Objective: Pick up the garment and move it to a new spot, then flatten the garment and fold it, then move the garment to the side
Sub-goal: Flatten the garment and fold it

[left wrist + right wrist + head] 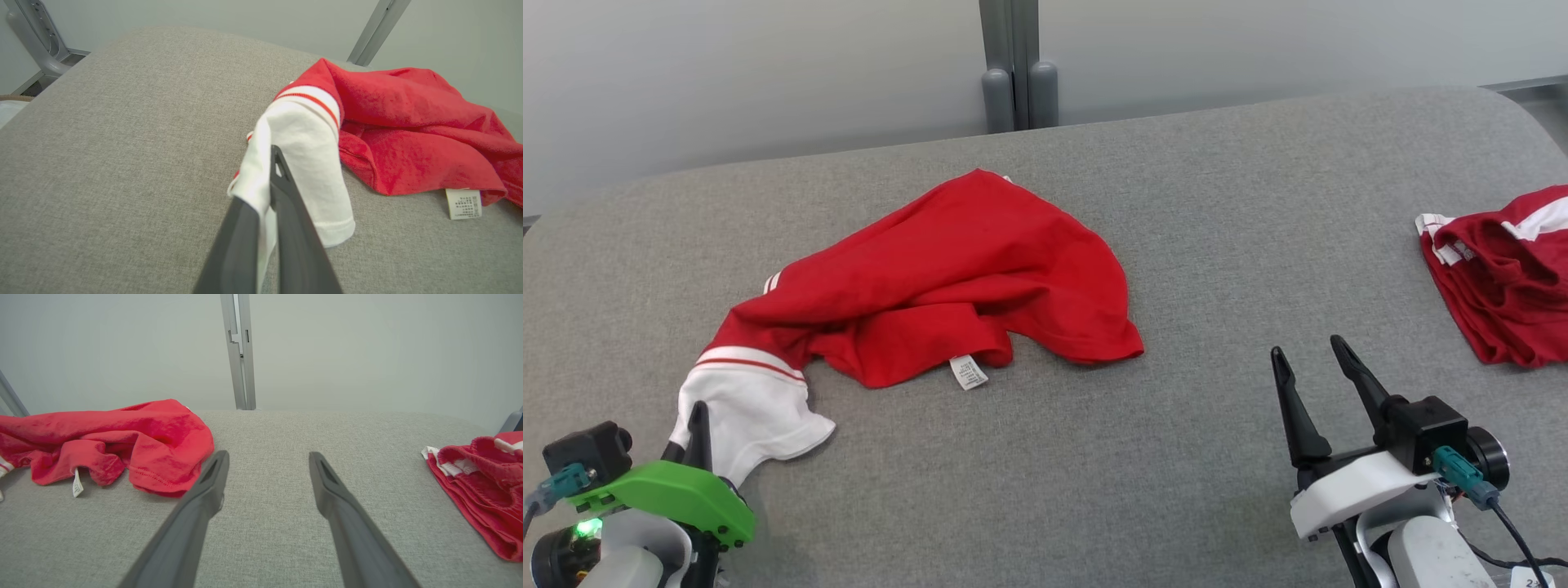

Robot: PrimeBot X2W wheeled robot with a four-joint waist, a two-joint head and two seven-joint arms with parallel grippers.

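Lower left, the white sleeve (pixel 747 400) of the red garment (pixel 947 269) at centre frame is pinched by the left gripper (pixel 698 420), one fingertip hidden. The right gripper (pixel 1307 345) is held wide, empty; another red cloth (pixel 1503 278) is cropped at right.

Three cameras are looking over one grey fabric-covered table (pixel 1045 457).
The head camera is looking forward and down, taking in the surface up to the pale wall (pixel 768 65). The left wrist camera is sitting low and close to the crumpled red garment with a white sleeve (pixel 400 134). The right wrist camera is skimming the surface farther off, facing the wall; all three are sharing that garment.
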